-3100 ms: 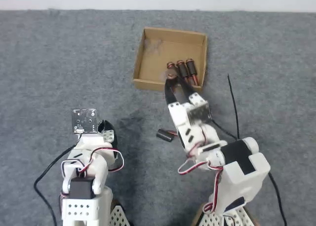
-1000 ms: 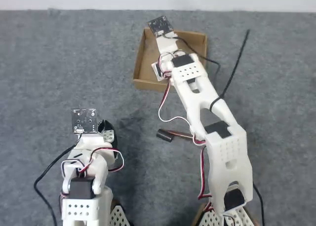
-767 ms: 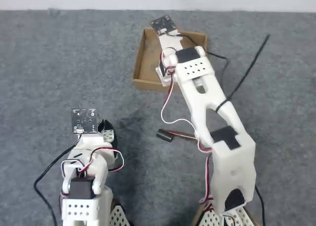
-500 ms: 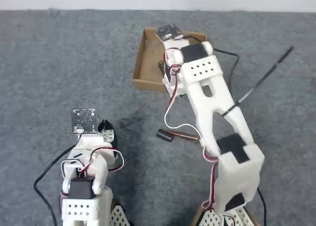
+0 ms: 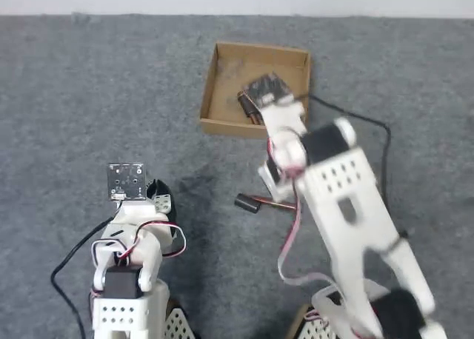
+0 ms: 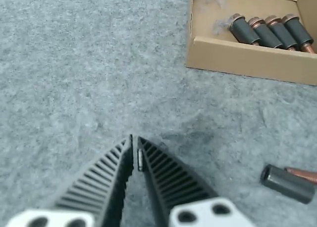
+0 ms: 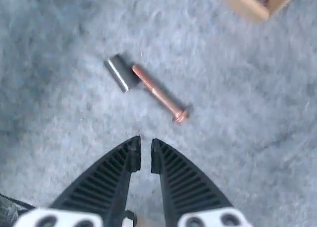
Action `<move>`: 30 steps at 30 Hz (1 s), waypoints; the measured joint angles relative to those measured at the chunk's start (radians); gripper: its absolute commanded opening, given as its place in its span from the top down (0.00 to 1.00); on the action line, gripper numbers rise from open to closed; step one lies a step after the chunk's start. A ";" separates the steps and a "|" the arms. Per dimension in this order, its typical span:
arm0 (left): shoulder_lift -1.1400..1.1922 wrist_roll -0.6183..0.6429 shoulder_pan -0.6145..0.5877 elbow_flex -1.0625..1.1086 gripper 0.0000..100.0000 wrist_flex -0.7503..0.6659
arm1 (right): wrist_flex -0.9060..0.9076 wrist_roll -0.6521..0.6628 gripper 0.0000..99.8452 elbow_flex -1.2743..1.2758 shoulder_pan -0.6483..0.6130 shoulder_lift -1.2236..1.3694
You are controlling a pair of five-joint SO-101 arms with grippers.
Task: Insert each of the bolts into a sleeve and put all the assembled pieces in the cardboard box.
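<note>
Your right gripper, in its own wrist view, hangs empty with its jaws drawn to a narrow slit. Ahead of it on the grey carpet lie the loose sleeve and the bolt, the bolt's plain tip just beside the sleeve and its head pointing away. Both look small, rigid and light, and being round and smooth they will likely roll or slip from a loose pinch, so open wider and take the bolt across its shank near the head. In the left wrist view your left gripper is closed to the tips on nothing, and four assembled pieces lie side by side in the cardboard box. In the high view the box sits at 12 o'clock on the table, with the loose pair near it at its 6 o'clock and the bolt at the sleeve's 3 o'clock. The sleeve is best clamped around its middle.
</note>
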 measured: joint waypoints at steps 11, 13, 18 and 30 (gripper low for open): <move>0.000 0.000 0.000 0.000 0.99 0.021 | -0.029 0.173 0.99 0.382 -0.018 -0.456; 0.000 0.000 0.000 0.000 0.99 0.031 | -0.031 0.242 0.99 0.440 -0.035 -0.511; 0.000 0.000 0.000 0.000 0.99 0.032 | -0.101 0.269 0.99 0.566 -0.080 -0.591; 0.000 0.000 0.000 0.000 0.99 0.032 | -0.384 0.275 0.90 0.740 -0.117 -0.600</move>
